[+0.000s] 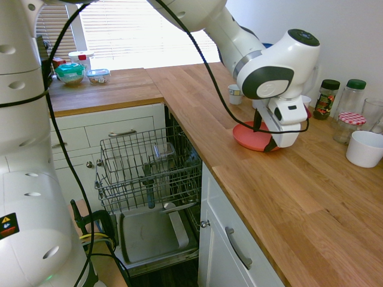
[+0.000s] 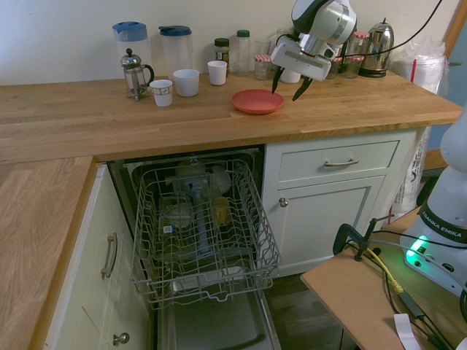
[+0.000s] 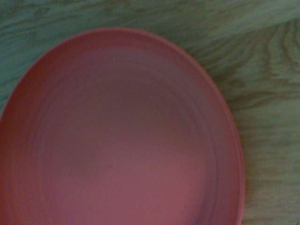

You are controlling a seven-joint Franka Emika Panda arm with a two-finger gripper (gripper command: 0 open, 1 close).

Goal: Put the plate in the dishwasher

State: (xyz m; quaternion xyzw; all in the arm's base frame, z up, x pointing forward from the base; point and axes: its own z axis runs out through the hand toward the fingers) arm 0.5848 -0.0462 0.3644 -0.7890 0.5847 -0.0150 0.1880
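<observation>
Kitchen corner, wood worktop [image 2: 109,117], dishwasher [image 2: 201,233] open below w/ rack [image 1: 146,170] pulled out. Plate [image 2: 257,100] lies flat on the worktop, near the back, nothing on it. Hand [image 2: 287,84] hangs well above its rim, pointing steeply down, fingers spread wide, holding nothing. Risks now: plate's shallow and flat, so fingers may skid off the rim or shove it toward the jars [image 1: 341,104] behind. Pinch too little edge and it could tip out on the carry. Rack's already got stuff in it, so slotting the plate in could snag on the wires.
</observation>
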